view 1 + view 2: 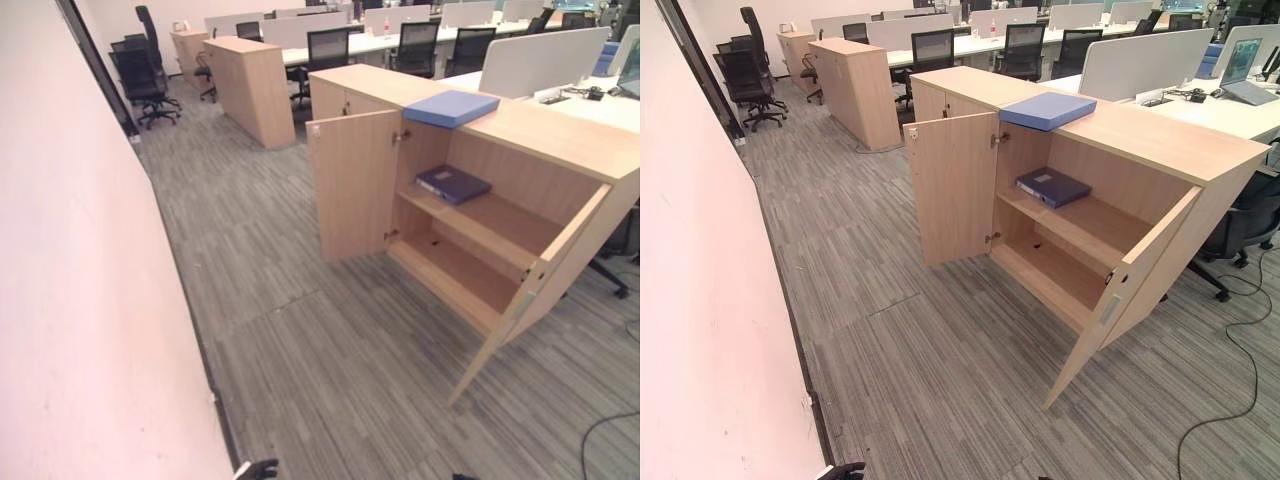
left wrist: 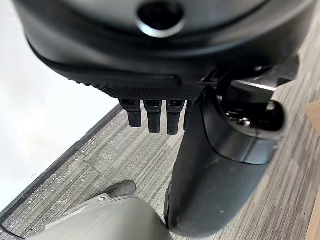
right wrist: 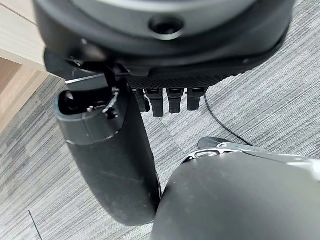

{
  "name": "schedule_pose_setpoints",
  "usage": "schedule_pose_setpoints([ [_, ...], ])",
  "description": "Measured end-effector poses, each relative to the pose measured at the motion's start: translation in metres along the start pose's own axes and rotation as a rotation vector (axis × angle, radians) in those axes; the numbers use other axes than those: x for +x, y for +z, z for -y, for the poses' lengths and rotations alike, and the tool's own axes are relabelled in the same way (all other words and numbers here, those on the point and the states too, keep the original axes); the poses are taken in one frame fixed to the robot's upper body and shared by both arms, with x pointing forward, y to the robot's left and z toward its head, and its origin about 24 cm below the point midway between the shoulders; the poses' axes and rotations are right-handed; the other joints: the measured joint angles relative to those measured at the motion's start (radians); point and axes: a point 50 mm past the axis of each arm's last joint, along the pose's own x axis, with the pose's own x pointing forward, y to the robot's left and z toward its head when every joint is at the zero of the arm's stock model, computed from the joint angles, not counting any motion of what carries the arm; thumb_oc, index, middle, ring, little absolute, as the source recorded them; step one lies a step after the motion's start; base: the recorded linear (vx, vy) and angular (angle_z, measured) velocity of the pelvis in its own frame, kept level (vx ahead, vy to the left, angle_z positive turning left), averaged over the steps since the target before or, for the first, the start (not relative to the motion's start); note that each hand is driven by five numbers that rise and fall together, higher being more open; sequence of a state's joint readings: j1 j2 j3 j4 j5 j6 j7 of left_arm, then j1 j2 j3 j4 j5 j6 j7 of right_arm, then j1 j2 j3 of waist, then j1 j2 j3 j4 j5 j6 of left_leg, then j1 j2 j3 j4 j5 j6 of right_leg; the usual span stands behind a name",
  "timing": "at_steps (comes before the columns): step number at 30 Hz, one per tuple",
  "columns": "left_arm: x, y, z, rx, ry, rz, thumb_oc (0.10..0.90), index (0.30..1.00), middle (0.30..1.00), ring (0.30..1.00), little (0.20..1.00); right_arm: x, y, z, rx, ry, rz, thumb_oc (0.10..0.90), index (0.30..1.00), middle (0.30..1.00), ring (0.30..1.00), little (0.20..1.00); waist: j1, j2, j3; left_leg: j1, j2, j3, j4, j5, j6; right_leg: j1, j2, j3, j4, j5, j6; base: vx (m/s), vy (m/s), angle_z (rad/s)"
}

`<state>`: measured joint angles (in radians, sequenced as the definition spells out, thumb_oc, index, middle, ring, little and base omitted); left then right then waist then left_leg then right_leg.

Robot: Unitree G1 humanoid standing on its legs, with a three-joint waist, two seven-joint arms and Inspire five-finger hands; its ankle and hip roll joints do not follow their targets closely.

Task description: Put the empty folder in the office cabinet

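While both doors are standing open, the office cabinet (image 1: 470,215) is showing a dark blue folder (image 1: 453,183) lying flat on its upper shelf, and a light blue folder (image 1: 451,107) is resting on the cabinet's top. Across the right eye view, office chairs (image 1: 748,68) are lining the grey carpet (image 1: 870,300). Seen from its wrist, the left hand (image 2: 200,165) is hanging relaxed, fingers straight, holding nothing. Likewise, the right hand (image 3: 115,160) is hanging loose and empty above the carpet.
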<state>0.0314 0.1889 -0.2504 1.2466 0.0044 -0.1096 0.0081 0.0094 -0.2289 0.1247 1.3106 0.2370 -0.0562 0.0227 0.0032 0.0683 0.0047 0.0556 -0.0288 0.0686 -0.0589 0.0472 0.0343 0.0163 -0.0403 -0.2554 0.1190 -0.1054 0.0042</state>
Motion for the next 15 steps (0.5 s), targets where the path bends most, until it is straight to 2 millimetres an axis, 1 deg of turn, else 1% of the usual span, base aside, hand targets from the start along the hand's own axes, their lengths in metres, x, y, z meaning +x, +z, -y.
schedule_pose_setpoints([
  [5,0.0001,-0.0002,0.0027,-0.012,-0.019,-0.002,0.8,0.9,0.9,0.9,0.9,-0.0002,0.0003,0.0034,0.0,-0.007,0.0,0.8,0.9,0.9,0.9,0.9,-0.002,0.007,0.005,0.001,0.001,0.0,-0.001,-0.002,-0.003,0.004,0.002,0.0,-0.008,0.001,0.001,0.0,0.0,0.0],
  [15,0.0002,-0.0023,0.0027,-0.012,-0.025,-0.022,0.8,0.9,0.9,0.9,0.9,0.0,0.0,0.0035,0.003,0.006,-0.016,0.8,0.9,0.9,0.9,0.9,-0.002,0.008,0.006,0.001,0.007,0.005,-0.001,-0.006,-0.009,0.004,0.01,0.003,-0.014,0.0,0.0,0.0,0.0,0.0],
])
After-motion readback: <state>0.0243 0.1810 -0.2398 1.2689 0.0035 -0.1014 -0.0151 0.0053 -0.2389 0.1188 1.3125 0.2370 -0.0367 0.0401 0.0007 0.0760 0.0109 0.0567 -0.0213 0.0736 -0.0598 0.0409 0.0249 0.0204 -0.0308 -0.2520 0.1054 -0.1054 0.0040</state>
